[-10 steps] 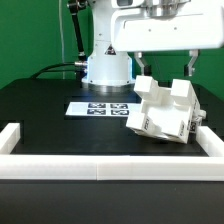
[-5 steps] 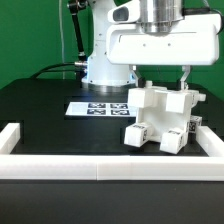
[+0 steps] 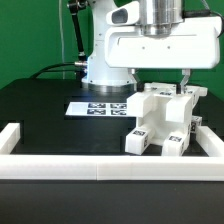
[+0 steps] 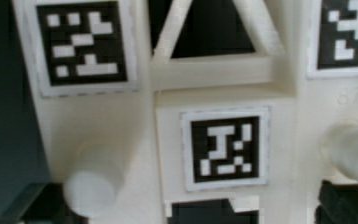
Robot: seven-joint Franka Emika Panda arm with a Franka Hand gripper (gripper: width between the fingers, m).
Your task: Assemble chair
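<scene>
Small white blocky plastic chair (image 3: 160, 120), tagged with black-and-white squares: held upright just above the black counter (image 3: 40, 110), close to the low white rim (image 3: 60, 166) at the exterior view's right. Directly above it, large white gripper (image 3: 162, 82), dark fingers (image 3: 185, 76) spread fully to either side of the chair's top, clamping it. Fills the wrist view, tags up close.

Probably a seating step: descend straight to the counter, keep the grip, avoid tipping the piece toward the rim.

No true container here. Inside the rim only the chair, another small tagged white part behind it at the right and, nearby, the flat white marker board (image 3: 100, 106).
</scene>
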